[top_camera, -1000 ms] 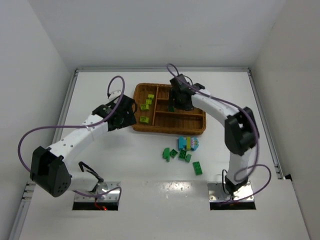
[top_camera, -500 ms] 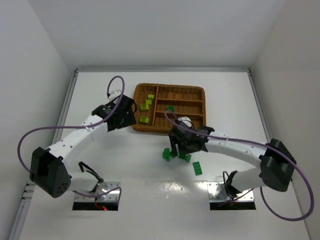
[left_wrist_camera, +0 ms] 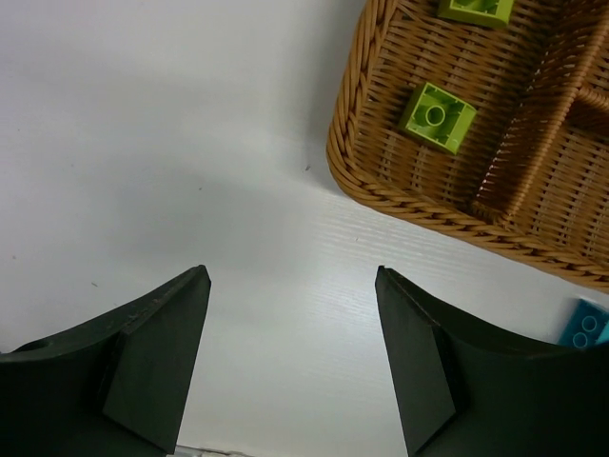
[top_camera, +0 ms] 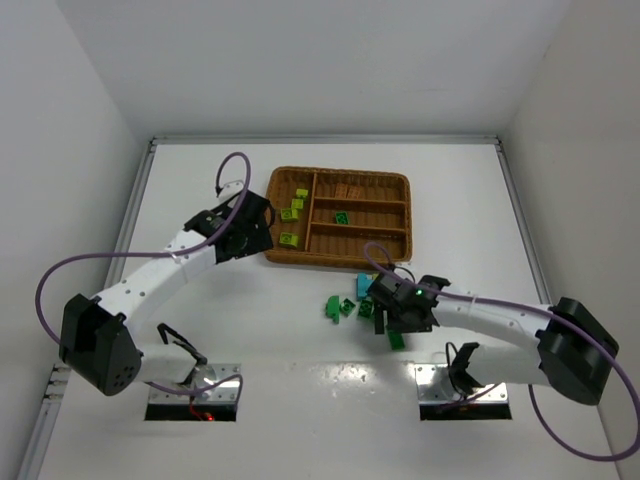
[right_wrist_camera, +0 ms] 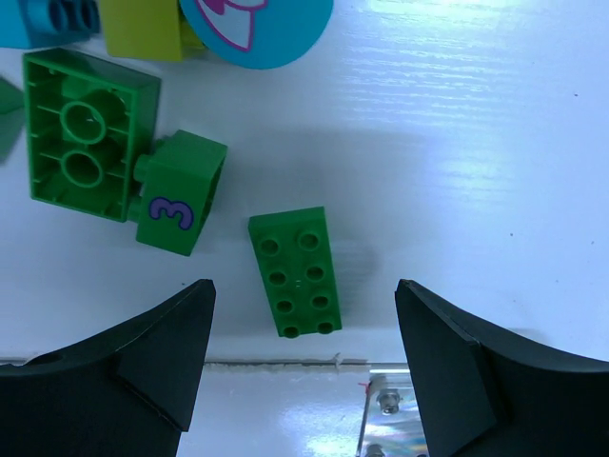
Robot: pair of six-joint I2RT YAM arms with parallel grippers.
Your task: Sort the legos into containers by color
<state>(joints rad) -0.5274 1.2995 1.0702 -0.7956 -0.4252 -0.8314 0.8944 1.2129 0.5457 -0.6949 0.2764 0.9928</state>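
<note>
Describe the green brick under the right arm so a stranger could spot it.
From the wicker tray, look toward the arm bases to the loose bricks on the table. The green brick lies at their near edge. Unlike the cube marked 3 and the upturned brick beside it, it is long, studs up, eight in two rows, touching nothing.

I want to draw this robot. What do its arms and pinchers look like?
The left arm and right arm are white tubes with chunky black joints. A purple cable loops along each. The left gripper and right gripper have two flat, dark, wedge-shaped fingers.
</note>
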